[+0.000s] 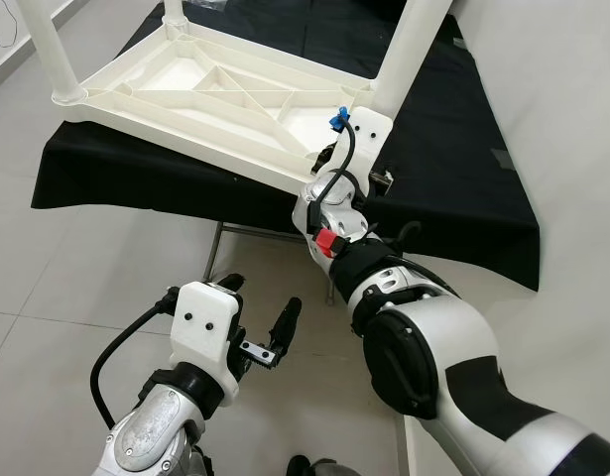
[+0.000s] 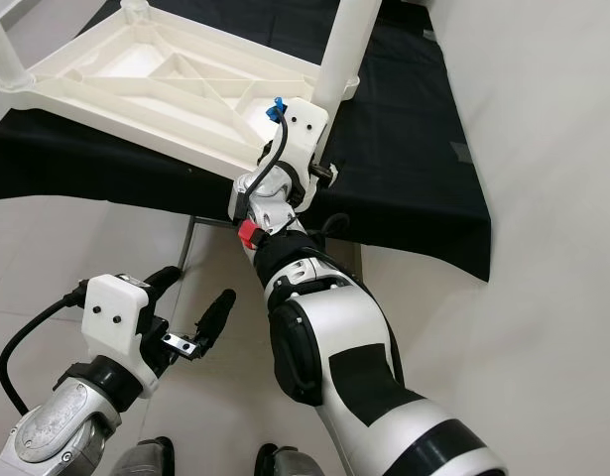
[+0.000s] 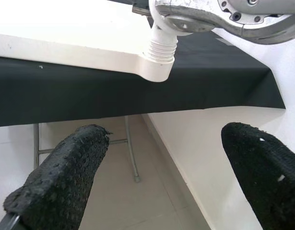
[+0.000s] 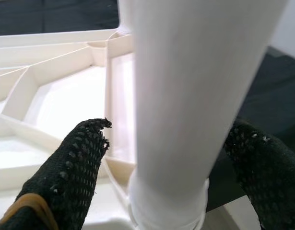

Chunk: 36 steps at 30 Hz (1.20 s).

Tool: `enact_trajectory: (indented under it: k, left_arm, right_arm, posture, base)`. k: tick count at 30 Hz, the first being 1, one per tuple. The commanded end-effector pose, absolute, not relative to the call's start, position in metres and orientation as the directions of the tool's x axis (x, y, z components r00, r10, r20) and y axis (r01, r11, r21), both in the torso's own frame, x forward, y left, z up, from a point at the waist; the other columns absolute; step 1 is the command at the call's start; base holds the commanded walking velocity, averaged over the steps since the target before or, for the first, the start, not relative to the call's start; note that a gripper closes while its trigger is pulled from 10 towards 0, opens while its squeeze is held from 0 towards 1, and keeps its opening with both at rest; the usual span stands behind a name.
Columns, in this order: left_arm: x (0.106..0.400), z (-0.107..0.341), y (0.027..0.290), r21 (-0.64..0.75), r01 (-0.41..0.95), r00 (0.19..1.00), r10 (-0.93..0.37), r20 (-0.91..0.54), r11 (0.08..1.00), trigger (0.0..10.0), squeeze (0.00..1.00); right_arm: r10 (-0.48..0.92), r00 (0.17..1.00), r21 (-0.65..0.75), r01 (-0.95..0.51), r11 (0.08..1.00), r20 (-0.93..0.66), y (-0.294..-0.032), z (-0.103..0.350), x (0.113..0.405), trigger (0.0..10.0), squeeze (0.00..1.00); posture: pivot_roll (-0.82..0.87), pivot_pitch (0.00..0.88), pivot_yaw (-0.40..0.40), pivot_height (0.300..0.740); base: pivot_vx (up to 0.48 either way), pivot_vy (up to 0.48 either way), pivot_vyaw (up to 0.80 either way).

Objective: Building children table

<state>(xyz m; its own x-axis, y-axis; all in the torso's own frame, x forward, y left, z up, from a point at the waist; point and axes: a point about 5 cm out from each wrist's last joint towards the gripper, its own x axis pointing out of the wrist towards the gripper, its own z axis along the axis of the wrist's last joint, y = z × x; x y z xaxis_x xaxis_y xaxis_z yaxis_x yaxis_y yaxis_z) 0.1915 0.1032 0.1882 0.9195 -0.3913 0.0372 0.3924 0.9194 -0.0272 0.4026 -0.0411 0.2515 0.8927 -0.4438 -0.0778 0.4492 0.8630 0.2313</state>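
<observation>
the white table (image 1: pixel 215 94) lies upside down on a black cloth (image 1: pixel 453 159). the right gripper (image 4: pixel 166 158) has its fingers open around the near corner leg (image 4: pixel 195 96). the left gripper (image 1: pixel 260 317) hangs spread and empty below the table's edge.

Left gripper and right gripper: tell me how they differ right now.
The left gripper hangs low over the floor tiles, away from the table top, fingers spread on nothing. The right gripper is raised at the table's corner, its fingers on either side of a white leg. Both have black textured fingers.
</observation>
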Motion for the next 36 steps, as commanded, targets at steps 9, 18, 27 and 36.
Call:
enact_trajectory:
  k: [9, 18, 27, 36]
  left_arm:
    - [0.192, 0.183, 0.102, -0.027, 0.401, 0.916, -0.401, 0.021, 0.916, 10.0, 0.00]
    - [0.193, 0.184, 0.102, -0.026, 0.400, 0.916, -0.400, 0.025, 0.916, 10.0, 0.00]
    - [0.193, 0.183, 0.103, -0.023, 0.399, 0.917, -0.398, 0.022, 0.917, 10.0, 0.00]
    - [0.194, 0.183, 0.103, -0.021, 0.397, 0.918, -0.397, 0.024, 0.917, 10.0, 0.00]
  right_arm:
    - [-0.426, 0.895, 0.251, 0.446, 0.859, -0.131, -0.043, 0.236, 0.401, 10.0, 0.00]
    - [-0.422, 0.896, 0.248, 0.444, 0.861, -0.141, -0.044, 0.228, 0.400, 10.0, 0.00]
    - [-0.412, 0.903, 0.244, 0.430, 0.869, -0.125, -0.044, 0.224, 0.399, 10.0, 0.00]
    - [-0.379, 0.919, 0.232, 0.393, 0.890, -0.105, -0.044, 0.217, 0.396, 10.0, 0.00]
  posture:
    - [0.19, 0.197, -0.170, 0.740]
    - [0.19, 0.196, -0.168, 0.740]
    - [0.19, 0.195, -0.165, 0.740]
    - [0.19, 0.194, -0.163, 0.740]
  base:
    - [0.000, 0.000, 0.00]
    - [0.000, 0.000, 0.00]
    - [0.000, 0.000, 0.00]
    - [0.000, 0.000, 0.00]
